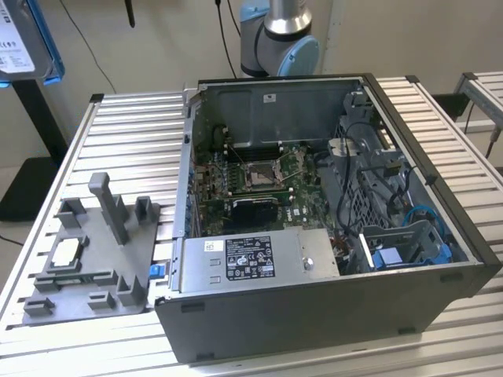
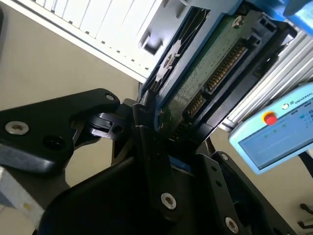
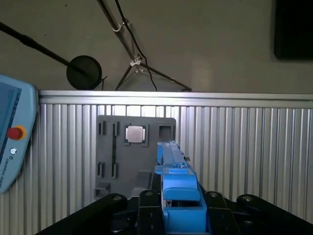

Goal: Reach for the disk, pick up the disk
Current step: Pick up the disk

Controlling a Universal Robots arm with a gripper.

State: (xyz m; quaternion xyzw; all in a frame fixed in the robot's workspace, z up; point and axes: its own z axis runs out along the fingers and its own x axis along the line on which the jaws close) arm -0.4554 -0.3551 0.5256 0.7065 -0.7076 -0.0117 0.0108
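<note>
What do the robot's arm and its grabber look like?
The arm is a round silver-grey tube with light blue caps on its joints. The gripper is black, built from flat bars with rounded ends, joined by shiny silver screws.

- Your exterior view is softly, evenly lit; the case point(image 1: 236, 106) interior is shadowed.
- In your second wrist view the table point(image 2: 98, 22) glares white beside the dark gripper point(image 2: 150, 120).
</note>
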